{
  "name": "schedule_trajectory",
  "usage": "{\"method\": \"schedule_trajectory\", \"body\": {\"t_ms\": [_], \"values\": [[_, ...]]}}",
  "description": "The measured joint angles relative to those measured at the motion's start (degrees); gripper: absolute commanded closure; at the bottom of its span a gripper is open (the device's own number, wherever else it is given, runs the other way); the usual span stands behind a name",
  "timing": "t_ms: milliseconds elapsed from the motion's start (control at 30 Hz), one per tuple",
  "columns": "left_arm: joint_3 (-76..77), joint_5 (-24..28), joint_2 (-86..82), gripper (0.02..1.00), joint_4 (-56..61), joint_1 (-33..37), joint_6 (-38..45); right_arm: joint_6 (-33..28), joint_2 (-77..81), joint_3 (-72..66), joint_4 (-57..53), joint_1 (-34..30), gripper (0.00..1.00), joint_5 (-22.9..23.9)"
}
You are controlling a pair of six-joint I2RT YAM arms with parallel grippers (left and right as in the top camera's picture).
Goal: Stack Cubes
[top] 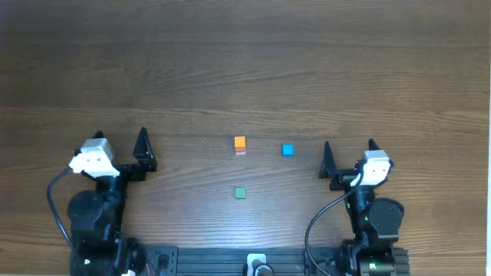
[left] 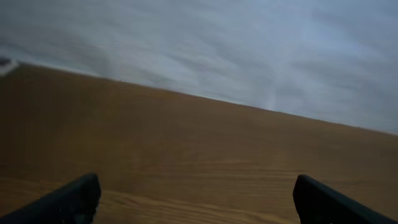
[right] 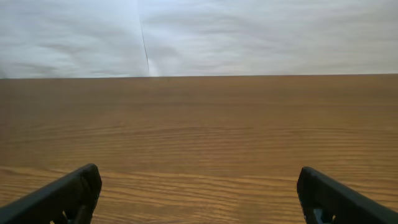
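**While both grippers hang open by their bases, the cubes lie mid-table**

Seen from above, the orange cube (top: 240,142) stands near the middle of the wooden table (top: 245,61). A thin pink-red edge shows at its side nearest the bases. This may be a second cube beneath it, but the view is too coarse to be sure. The blue cube (top: 288,150) sits to the right of the orange cube, near it but apart, on about the same line across the table. The green cube (top: 240,193) lies closer to the bases, in line with the orange cube and well apart from both others.

The left gripper (left: 196,202) hangs at the table's left side, well apart from every cube. In its wrist view the fingers (left: 71,199) are spread wide, with bare wood between them.

The right gripper (top: 349,153) hangs to the right of the blue cube, near it but not touching. Its two dark fingers (top: 326,159) point up the table and stand apart. Its wrist view likewise shows only wood grain between them.

In both wrist views the table runs out to a pale wall (right: 249,37).
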Motion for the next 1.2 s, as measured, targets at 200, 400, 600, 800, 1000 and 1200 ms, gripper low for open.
{"method": "schedule_trajectory", "body": {"t_ms": [200, 400, 600, 800, 1000, 1200], "values": [[-6.69, 2.60, -6.86, 0.020, 6.32, 2.43, 3.98, -0.02, 0.00, 0.00, 0.00, 0.00, 0.007, 0.04], [-9.60, 4.22, -9.75, 0.020, 5.49, 3.21, 4.39, -0.02, 0.00, 0.00, -0.02, 0.02, 0.009, 0.13], [-9.77, 5.07, -9.99, 0.018, 0.68, 3.45, 4.44, 0.02, 0.00, 0.00, -0.02, 0.00, 0.007, 0.13], [-9.75, 5.09, -10.05, 0.020, 0.70, 3.43, 4.44, 0.02, 0.00, 0.00, -0.02, 0.00, 0.007, 0.13], [-9.75, 5.09, -10.05, 0.018, 0.70, 3.45, 4.42, -0.02, 0.00, 0.00, -0.02, 0.00, 0.009, 0.13], [-9.77, 5.09, -10.05, 0.020, 0.70, 3.45, 4.44, 0.00, 0.00, 0.00, -0.02, 0.00, 0.007, 0.13]]}}
